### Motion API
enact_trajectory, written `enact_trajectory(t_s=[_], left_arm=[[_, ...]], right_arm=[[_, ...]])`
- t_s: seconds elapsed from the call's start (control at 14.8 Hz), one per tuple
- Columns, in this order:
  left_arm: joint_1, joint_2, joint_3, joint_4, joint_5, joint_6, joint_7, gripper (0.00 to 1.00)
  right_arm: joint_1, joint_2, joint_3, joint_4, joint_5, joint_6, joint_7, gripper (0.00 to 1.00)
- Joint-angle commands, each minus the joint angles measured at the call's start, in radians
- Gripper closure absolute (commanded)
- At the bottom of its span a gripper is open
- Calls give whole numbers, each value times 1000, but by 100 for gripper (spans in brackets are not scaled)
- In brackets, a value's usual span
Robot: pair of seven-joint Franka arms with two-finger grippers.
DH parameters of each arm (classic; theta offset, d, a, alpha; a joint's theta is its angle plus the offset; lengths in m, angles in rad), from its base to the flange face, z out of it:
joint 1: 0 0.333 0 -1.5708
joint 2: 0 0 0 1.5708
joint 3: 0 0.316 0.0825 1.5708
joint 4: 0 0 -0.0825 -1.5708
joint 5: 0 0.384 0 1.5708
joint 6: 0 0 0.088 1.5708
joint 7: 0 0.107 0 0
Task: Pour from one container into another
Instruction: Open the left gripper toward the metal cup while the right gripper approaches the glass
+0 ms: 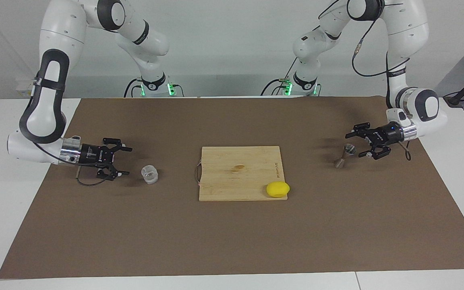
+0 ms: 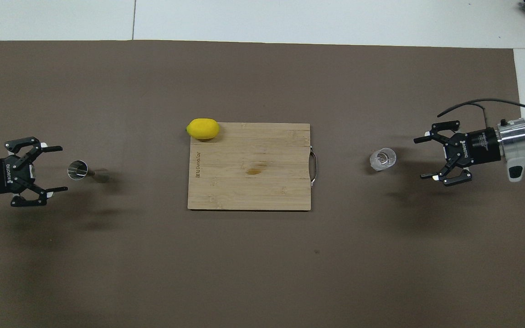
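Observation:
A small clear glass tumbler stands on the brown mat toward the right arm's end of the table. My right gripper hangs low and level beside it, open, with its fingertips pointing at the glass and a short gap between them. A silvery hourglass jigger stands toward the left arm's end. My left gripper is open and level right beside the jigger's upper cup, not touching it. Neither gripper holds anything.
A wooden cutting board with a metal handle lies mid-mat between the two containers. A yellow lemon sits on the board's corner farthest from the robots, toward the left arm's end.

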Motion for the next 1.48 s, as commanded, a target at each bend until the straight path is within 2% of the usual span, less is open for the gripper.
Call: enact_trajectory(t_s=[0.0, 0.2, 0.61, 0.74, 0.88, 1.01, 1.41], left_arm=[[28, 45, -4, -4, -48, -62, 31, 0], [43, 90, -4, -24, -65, -65, 33, 0], [34, 93, -4, -42, -68, -84, 31, 0], [31, 91, -4, -48, -80, -94, 31, 0], [29, 91, -4, -48, -88, -94, 31, 2], [31, 91, -4, -48, -88, -96, 30, 11], [52, 91, 2, -39, -88, -85, 28, 17]], right_arm=[[-20, 28, 28, 3, 71, 56, -19, 0], [-19, 28, 50, -27, 104, 98, -19, 0], [-23, 16, 50, -78, 136, 100, -76, 0], [-27, 44, 50, -81, 147, 97, -120, 0], [-27, 59, 50, -81, 148, 97, -127, 0], [-20, 68, 50, -81, 174, 98, -127, 0], [-10, 90, 65, -78, 196, 120, -127, 0]])
